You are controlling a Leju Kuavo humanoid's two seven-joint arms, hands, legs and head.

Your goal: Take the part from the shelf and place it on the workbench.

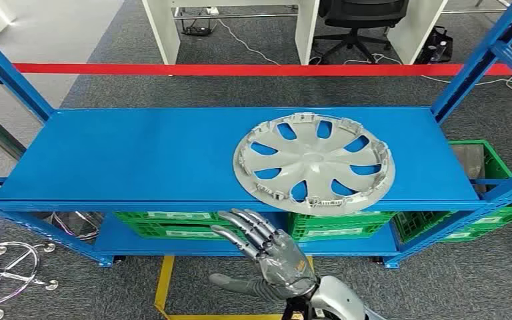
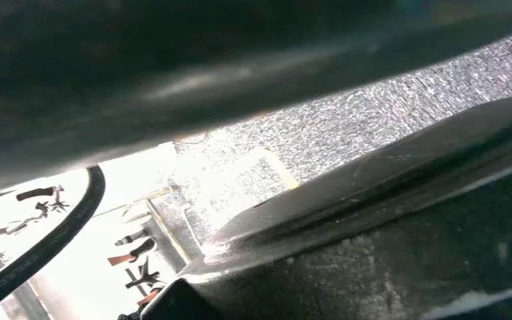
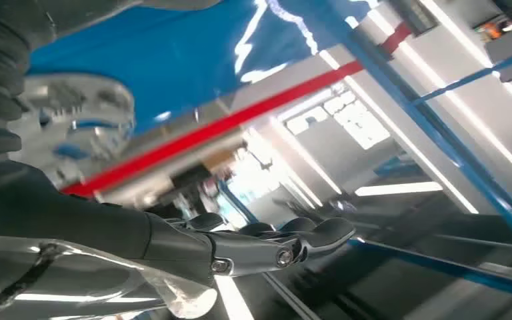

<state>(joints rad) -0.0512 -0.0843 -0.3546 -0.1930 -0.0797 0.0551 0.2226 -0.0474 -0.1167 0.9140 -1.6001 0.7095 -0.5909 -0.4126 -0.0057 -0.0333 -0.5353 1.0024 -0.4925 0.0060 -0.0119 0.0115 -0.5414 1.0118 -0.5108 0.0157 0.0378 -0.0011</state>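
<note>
Head view: right hand [image 1: 270, 257] open, palm facing away.

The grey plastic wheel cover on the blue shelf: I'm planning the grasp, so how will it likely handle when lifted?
The grey plastic wheel cover looks thin and cut-out, so probably light. Lying flat on the blue metal shelf, it shouldn't roll. Its rim clips look fragile; the open right hand should probably grip gently.

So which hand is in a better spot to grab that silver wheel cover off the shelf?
The right hand: it is raised, fingers apart, just below the shelf edge near the wheel cover. The left arm looks to be hanging.
</note>
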